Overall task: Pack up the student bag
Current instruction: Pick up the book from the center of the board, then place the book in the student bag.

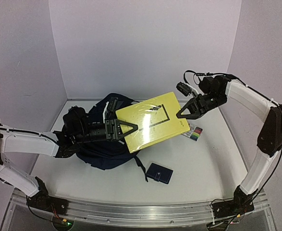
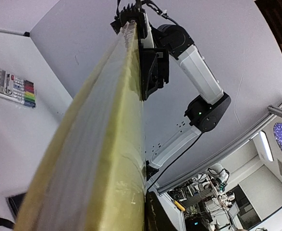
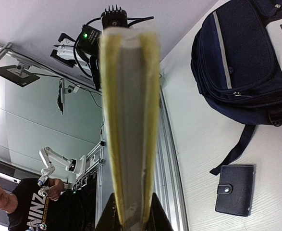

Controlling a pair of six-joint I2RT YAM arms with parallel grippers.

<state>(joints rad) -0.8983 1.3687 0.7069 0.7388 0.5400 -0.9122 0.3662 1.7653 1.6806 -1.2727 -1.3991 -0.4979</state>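
The right gripper (image 1: 180,114) is clenched on one edge of the yellow book (image 1: 153,124), and the left gripper (image 1: 127,129) grasps the opposite edge — the book hangs between them, tilted. If one arm pulls or lets go unevenly, the book may twist out and fall near the wallet (image 1: 159,173) instead of into the student bag (image 1: 98,151). The bag lies directly under the left gripper — its opening is hidden by the book.

Noted a yellow book (image 1: 153,122) up off the white table (image 1: 203,163), cover tilted, black outline printed on it. Found a pack of coloured markers (image 1: 196,133) lying flat by its right corner, partly hidden. Spotted a small navy wallet (image 1: 160,173) nearer the front, apart from both.
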